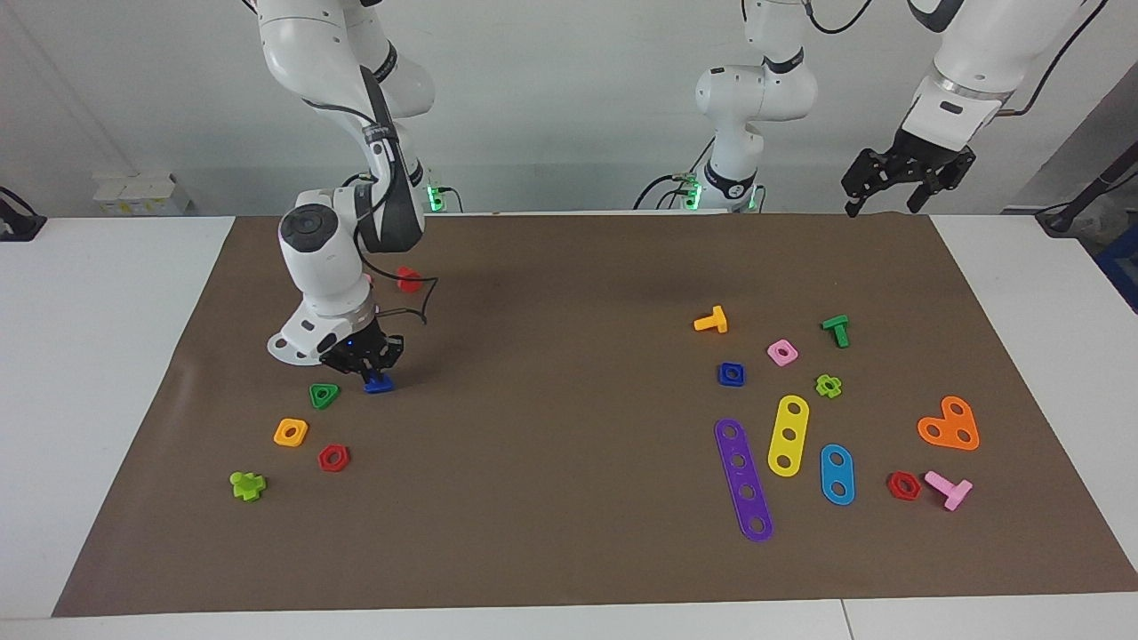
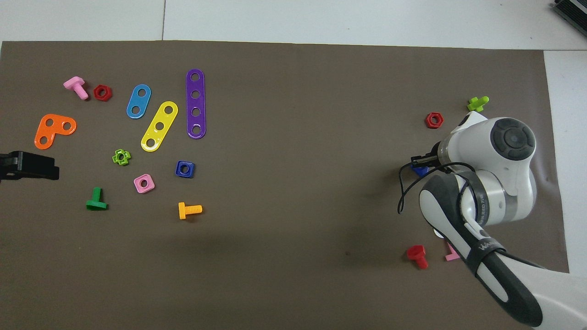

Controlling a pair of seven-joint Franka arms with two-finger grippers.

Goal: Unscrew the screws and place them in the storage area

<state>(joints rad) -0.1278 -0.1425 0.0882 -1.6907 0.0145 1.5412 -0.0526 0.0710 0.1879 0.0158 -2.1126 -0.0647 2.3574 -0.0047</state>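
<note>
A small blue screw (image 1: pixel 379 384) with a flat triangular head rests on the brown paper mat (image 1: pixel 569 338) toward the right arm's end. My right gripper (image 1: pixel 372 373) stands low over it, fingers closed around it. In the overhead view only a corner of the blue screw (image 2: pixel 418 171) shows beside the right gripper (image 2: pixel 424 161), under the arm's wrist. My left gripper (image 1: pixel 892 197) waits open and empty, raised over the mat at the left arm's end; it also shows in the overhead view (image 2: pixel 27 166).
Beside the blue screw lie a green triangular nut (image 1: pixel 324 395), an orange square nut (image 1: pixel 291 432), a red hex nut (image 1: pixel 333 458), a lime cross piece (image 1: pixel 247 485) and a red bolt (image 1: pixel 409 280). Toward the left arm's end lie a blue square nut (image 1: pixel 731 374), coloured strips and T-bolts.
</note>
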